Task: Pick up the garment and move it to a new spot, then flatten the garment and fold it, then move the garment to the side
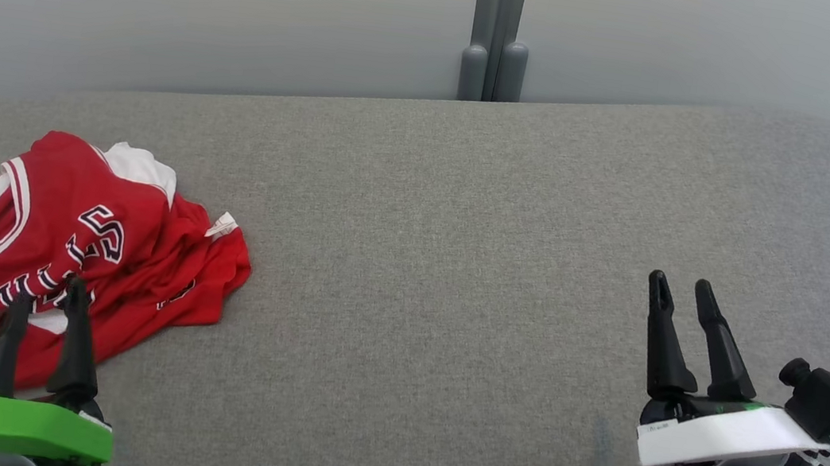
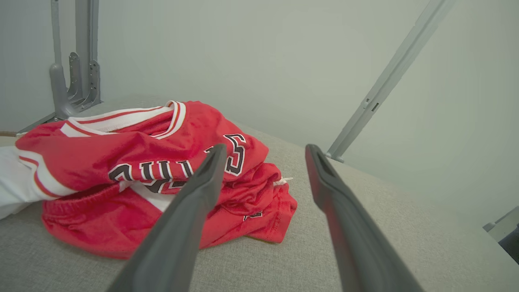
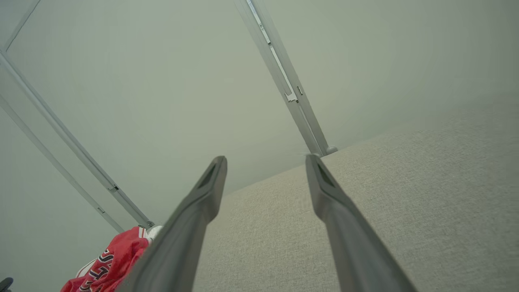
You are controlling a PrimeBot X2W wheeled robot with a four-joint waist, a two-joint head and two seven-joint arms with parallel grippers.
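While jersey (image 1: pixel 60 250) lies crumpled by bench (image 1: pixel 458 271) left edge, red with white trim, lettering up, you have nothing gripped. Your left gripper (image 1: pixel 49 293) at near-left corner: jaws wide, empty, pointing over jersey's near part. Your right gripper (image 1: pixel 680 282) near bench right edge, well apart from jersey: jaws wide, empty, over bare grey fabric.

The red garment (image 1: pixel 59 198) at the left edge of the grey cushion (image 1: pixel 453 310) shows black letters "ULL" and an "S". Its small white tag (image 1: pixel 222 225) is too small to read.
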